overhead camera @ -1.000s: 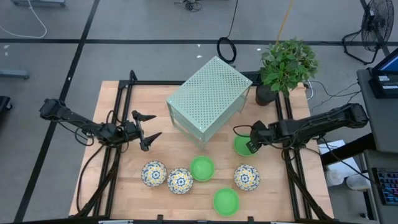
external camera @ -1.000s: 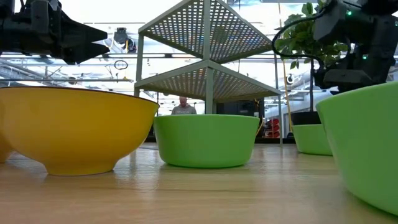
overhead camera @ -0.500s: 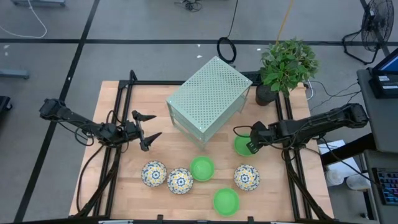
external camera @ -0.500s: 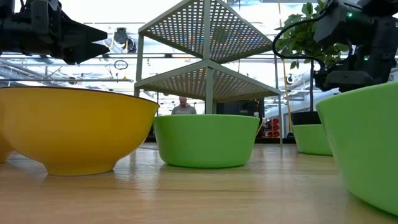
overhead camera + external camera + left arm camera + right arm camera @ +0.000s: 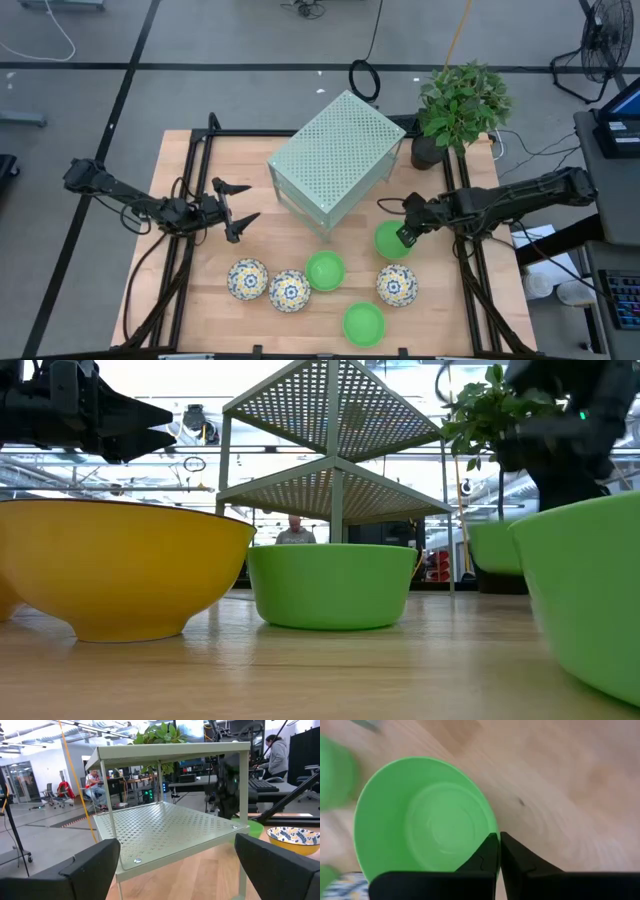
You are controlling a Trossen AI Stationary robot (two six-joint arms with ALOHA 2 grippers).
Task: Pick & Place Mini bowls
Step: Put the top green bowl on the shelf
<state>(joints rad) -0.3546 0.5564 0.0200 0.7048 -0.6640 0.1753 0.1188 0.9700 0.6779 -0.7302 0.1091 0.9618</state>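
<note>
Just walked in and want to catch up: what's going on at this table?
The robot is sorting mini bowls. Its right hand is shut on the rim of a green bowl and holds it off the wood, beside the pale-green perforated box. The left hand waits open on the other side of the box, holding nothing. Five more bowls sit along the table's near edge: three floral ones and two green.

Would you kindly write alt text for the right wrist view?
The right gripper, shut, pinches the rim of a plain green mini bowl above the wooden table. Another green bowl's edge shows blurred beside it.
</note>
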